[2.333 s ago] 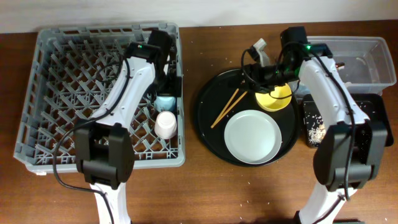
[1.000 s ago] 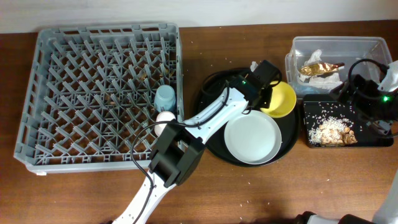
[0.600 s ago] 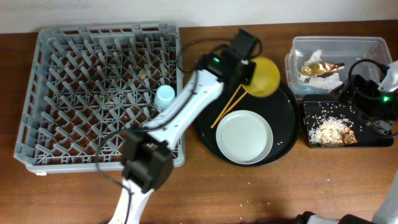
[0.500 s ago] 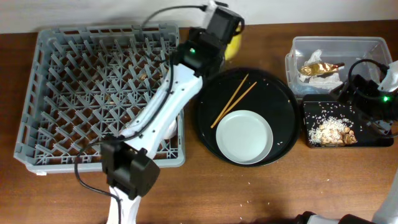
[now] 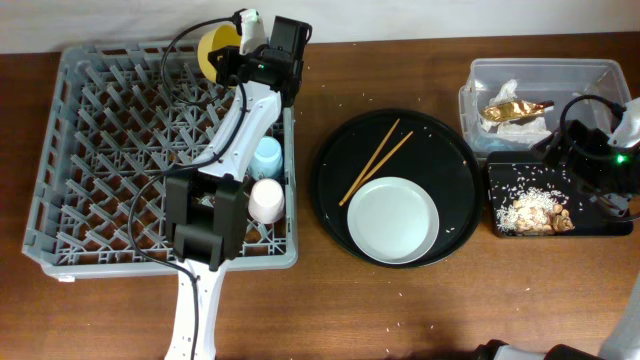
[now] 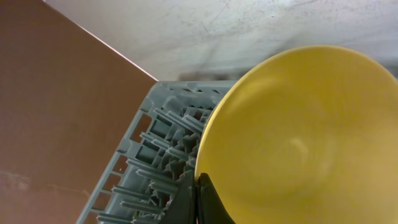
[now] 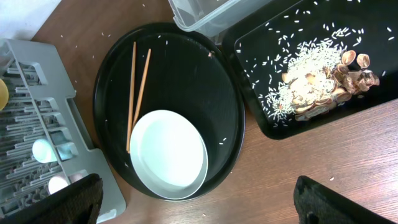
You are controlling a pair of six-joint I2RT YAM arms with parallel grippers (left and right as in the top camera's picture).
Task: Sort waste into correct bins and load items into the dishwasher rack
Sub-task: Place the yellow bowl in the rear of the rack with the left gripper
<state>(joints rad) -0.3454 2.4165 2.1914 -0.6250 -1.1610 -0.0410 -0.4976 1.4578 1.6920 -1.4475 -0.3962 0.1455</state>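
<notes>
- Left arm stretches forward from its base, nearly straight, with the wrist far out.
- Left gripper is clamped on the rim of the bowl.
- Right arm sits folded at the right edge.
- Right gripper faces down, fingers spread wide.

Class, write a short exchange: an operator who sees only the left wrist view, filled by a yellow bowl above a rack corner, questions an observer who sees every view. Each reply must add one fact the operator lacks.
Operator: The bowl fills my view. Is anything already in the rack?
Observer: Yes, a blue cup and a pink cup stand near its right edge.
Operator: What is left to load?
Observer: The plate and chopsticks lie on the round tray.
</notes>
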